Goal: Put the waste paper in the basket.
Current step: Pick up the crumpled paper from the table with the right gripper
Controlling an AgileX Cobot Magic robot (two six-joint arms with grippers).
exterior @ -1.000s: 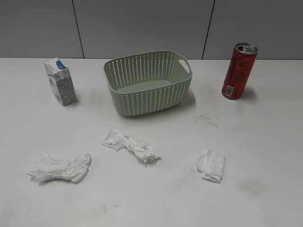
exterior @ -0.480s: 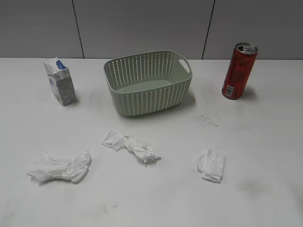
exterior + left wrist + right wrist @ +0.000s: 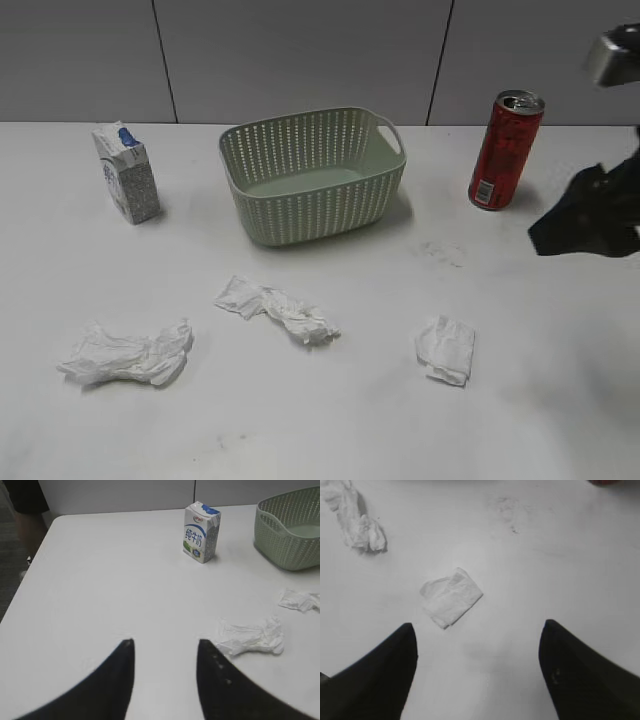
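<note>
Three crumpled white paper wads lie on the white table in front of the basket: a left one point(image 3: 127, 354), a middle one point(image 3: 277, 308) and a right one point(image 3: 446, 349). The sage-green slotted basket point(image 3: 312, 205) stands behind them with nothing visible inside. My left gripper point(image 3: 165, 644) is open and empty above the table, with the left wad point(image 3: 252, 636) just to the right of its right finger. My right gripper point(image 3: 478, 625) is wide open and empty, hovering just short of the right wad point(image 3: 451, 596). The right arm point(image 3: 590, 212) shows at the right edge.
A small carton with a blue top point(image 3: 127, 173) stands left of the basket. A red can point(image 3: 505, 150) stands to its right, close to the right arm. The table's left edge point(image 3: 27, 575) is near the left gripper.
The right arm has come into the exterior view at the right edge, beside the red can. The paper wads, basket, carton and can have not moved.
</note>
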